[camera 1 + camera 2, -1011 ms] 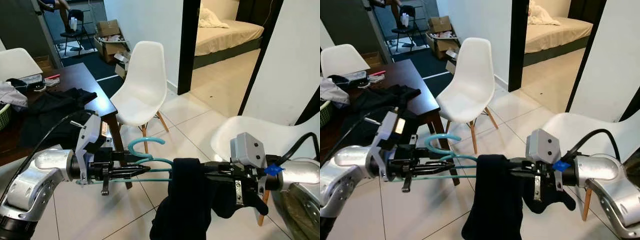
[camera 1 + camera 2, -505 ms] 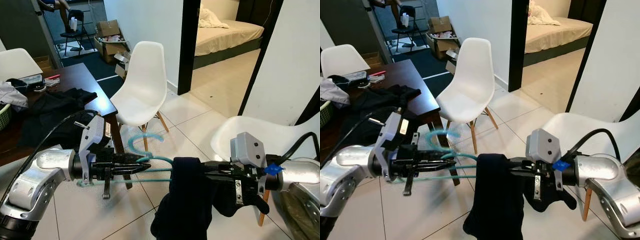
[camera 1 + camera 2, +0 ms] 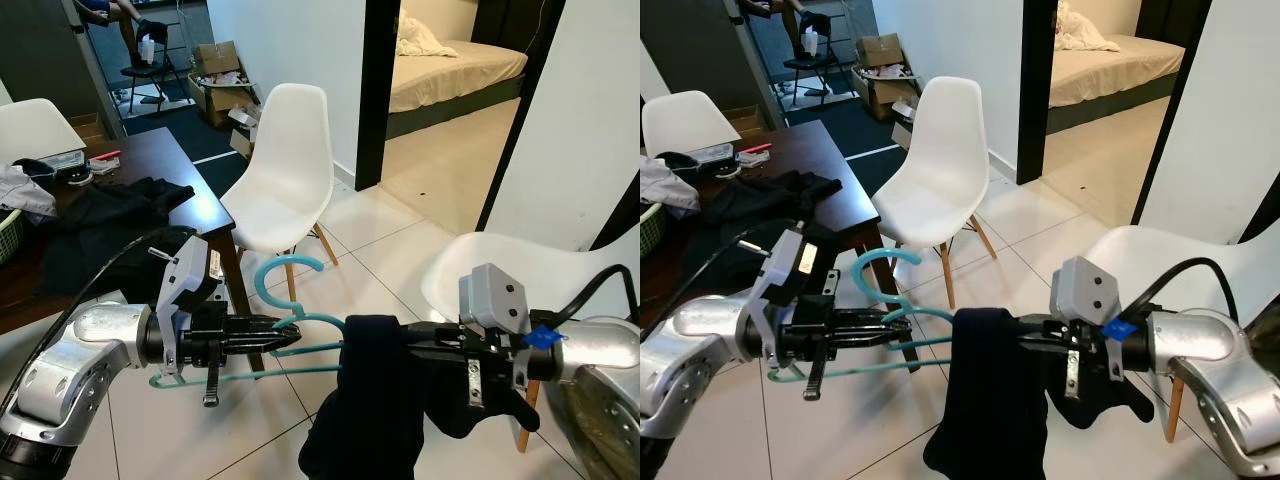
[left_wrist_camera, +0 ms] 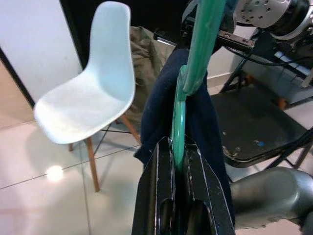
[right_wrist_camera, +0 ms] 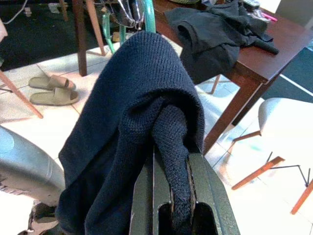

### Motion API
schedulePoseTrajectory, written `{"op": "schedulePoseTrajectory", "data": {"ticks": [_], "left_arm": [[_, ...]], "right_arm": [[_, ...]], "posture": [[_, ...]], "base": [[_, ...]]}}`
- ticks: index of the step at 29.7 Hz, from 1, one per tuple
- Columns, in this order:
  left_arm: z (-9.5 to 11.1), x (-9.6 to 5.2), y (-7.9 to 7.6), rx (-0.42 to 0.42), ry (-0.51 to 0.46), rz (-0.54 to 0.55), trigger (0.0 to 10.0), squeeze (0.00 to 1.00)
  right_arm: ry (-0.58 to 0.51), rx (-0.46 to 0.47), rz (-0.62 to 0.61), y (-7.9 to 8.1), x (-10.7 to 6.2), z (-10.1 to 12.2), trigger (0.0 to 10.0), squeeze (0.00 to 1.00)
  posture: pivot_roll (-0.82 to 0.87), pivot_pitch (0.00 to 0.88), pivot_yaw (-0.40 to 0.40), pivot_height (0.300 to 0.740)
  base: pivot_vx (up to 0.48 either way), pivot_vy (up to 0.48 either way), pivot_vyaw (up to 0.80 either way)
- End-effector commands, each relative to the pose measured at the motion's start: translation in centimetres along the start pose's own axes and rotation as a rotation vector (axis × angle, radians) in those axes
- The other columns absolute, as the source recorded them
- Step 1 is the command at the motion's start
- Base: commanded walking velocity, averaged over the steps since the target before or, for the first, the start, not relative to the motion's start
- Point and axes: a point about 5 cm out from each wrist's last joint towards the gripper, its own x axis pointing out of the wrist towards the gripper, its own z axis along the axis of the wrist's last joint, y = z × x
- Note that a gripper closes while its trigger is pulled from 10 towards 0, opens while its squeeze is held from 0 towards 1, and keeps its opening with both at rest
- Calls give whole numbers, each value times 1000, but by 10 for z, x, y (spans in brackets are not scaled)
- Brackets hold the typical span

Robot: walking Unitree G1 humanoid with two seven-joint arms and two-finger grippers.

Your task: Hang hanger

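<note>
A teal plastic hanger (image 3: 292,322) is held at mid-height in front of me, hook (image 3: 880,262) pointing up. My left gripper (image 3: 290,336) is shut on its neck below the hook; in the left wrist view the teal bar (image 4: 179,112) runs out from between the black fingers (image 4: 159,196). A dark navy knitted garment (image 3: 365,400) hangs over the hanger's right end. My right gripper (image 5: 171,161) is shut on a fold of this garment (image 5: 142,98), and its fingertips are buried in the cloth.
A white chair (image 3: 285,170) stands ahead beside a dark wooden table (image 3: 150,150) with dark clothes (image 3: 100,215). Another white chair (image 3: 540,270) is under my right arm. A doorway opens onto a bed (image 3: 450,60). Boxes (image 3: 215,60) lie at the back.
The hanger has swung in my left gripper: its hook was blurred half a second ago and now stands still, and the lower bar's left end has dropped slightly. The right arm holds steady.
</note>
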Motion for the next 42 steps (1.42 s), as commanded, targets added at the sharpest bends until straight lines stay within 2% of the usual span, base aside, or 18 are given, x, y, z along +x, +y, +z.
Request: {"op": "schedulePoseTrajectory", "data": {"ticks": [1,2,3,5,6,7,8,14,19,20,22,25,26,27,36,38,40,42], "left_arm": [[-13,17,-9,-50,2,-49,0,0],[-13,17,-9,-50,2,-49,0,0],[-14,19,-9,-49,-8,-28,0,0],[-15,21,-9,-49,-12,-9,0,0],[-17,22,-8,-49,-18,17,0,0],[-17,22,-8,-49,-18,17,0,0],[-18,23,-7,-47,-28,53,0,0],[-17,27,-2,-48,-123,184,0,0],[-16,30,-4,-49,-160,206,0,0],[-16,32,-6,-52,-166,204,0,0],[-16,34,-8,-54,-179,198,0,0],[-15,36,-9,-54,-189,191,0,0],[-15,36,-9,-55,-193,188,0,0],[-15,37,-10,-56,-195,186,0,0],[-15,38,-11,-60,-194,177,0,0],[-15,38,-11,-60,-195,179,0,0],[-15,38,-12,-60,-201,184,0,0],[-15,39,-11,-60,-203,186,0,0]], "right_arm": [[-144,-87,23,2,14,24,1412,0],[-144,-87,23,2,14,24,1412,0],[-150,-82,17,1,16,23,2902,0],[-157,-81,10,-1,17,23,3020,0],[-162,-83,-6,-4,18,23,8157,0],[-162,-83,-6,-4,18,23,8157,0],[-165,-86,-26,-8,19,23,10000,0],[-183,-95,-135,-23,18,23,10000,0],[-210,-87,-198,-32,16,25,10000,0],[-235,-60,-188,-33,13,27,10000,1000],[-254,-63,-152,-31,10,30,10000,1000],[-249,-94,-177,-33,8,31,10000,1000],[-240,-105,-192,-35,7,31,10000,349],[-232,-112,-199,-37,7,30,10000,0],[-216,-138,-232,-42,3,29,10000,0],[-219,-144,-284,-48,0,30,10000,0],[-249,-153,-430,-66,-12,36,10000,0],[-264,-153,-472,-71,-17,39,10000,0]], "posture": [[-32,0,64,740],[-32,0,64,740],[-30,0,63,740],[-27,0,59,740],[-23,0,56,740],[-23,0,56,740],[-20,0,53,740],[-12,0,47,740],[-11,0,46,740],[-11,0,45,740],[-10,0,44,740],[-9,0,43,740],[-11,0,46,740],[-11,0,46,740],[-11,0,46,740],[-11,0,49,740],[-11,0,51,740],[-11,0,51,740]], "base": [[0,0,0],[0,0,0],[0,0,0],[0,0,0],[0,0,0],[0,0,0],[0,0,0],[0,0,0],[0,0,0],[0,0,0],[0,0,0],[0,0,0],[0,0,0],[0,0,0],[0,0,0],[0,0,0],[0,0,0],[0,0,0]]}}
